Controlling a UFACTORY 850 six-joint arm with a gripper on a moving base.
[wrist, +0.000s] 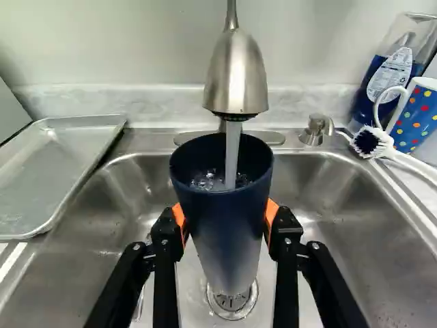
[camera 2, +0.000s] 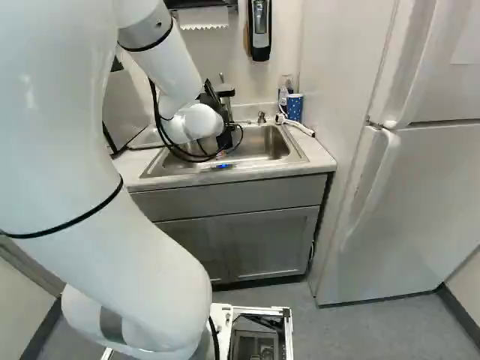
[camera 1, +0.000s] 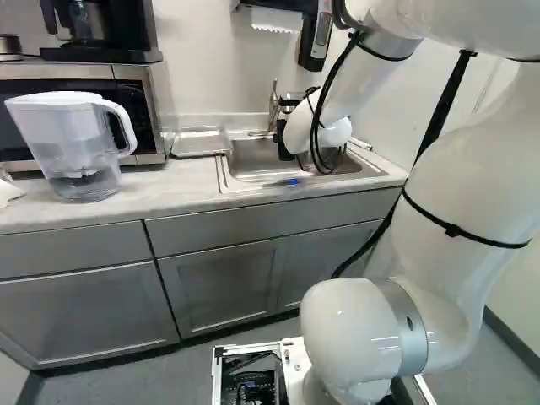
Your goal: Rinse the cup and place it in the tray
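Note:
The gripper (camera 2: 225,136) shows as a dark shape over the sink in the right base view, its fingers hard to make out there. In the wrist view the gripper (wrist: 227,229) is shut on a dark blue cup (wrist: 229,236), orange pads pressing its two sides. The cup is upright with its mouth under the faucet (wrist: 237,75); running water falls into it and splashes inside. Below the cup lies the sink drain (wrist: 233,304). The metal tray (wrist: 51,174) rests beside the sink; it also shows in the left base view, the tray (camera 1: 196,142) standing between microwave and sink.
Beside the sink, opposite the tray, are a white brush (wrist: 382,145), a dotted blue cup (wrist: 418,116) and a soap bottle (wrist: 392,78). A water pitcher (camera 1: 72,148) stands on the counter before the microwave. A fridge (camera 2: 405,202) stands right of the counter in the right base view.

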